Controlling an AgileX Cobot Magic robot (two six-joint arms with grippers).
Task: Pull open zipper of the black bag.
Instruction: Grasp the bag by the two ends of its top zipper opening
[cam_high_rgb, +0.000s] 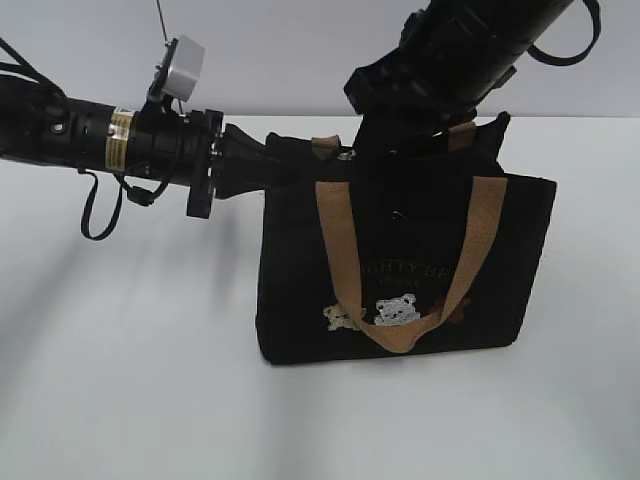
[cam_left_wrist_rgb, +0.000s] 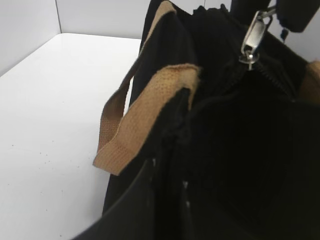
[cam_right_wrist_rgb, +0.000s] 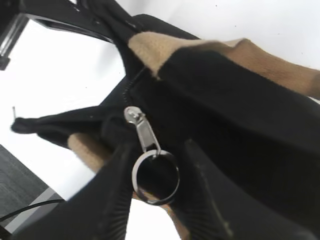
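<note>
surface: white table (cam_high_rgb: 120, 380) | backdrop: pale wall (cam_high_rgb: 280, 50) | speckles on tabletop

The white table (cam_high_rgb: 130, 400) lies bare to the left of and in front of the black bag (cam_high_rgb: 400, 330), leaving wide room for an approach there. The bag's top is crowded: the left gripper (cam_high_rgb: 285, 160) sits at its left corner and the right gripper (cam_high_rgb: 400, 140) comes down from above mid-top. A tan handle (cam_high_rgb: 340, 240) drapes over the front, and another tan handle (cam_left_wrist_rgb: 150, 115) flops beside the zipper (cam_left_wrist_rgb: 252, 42)
</note>
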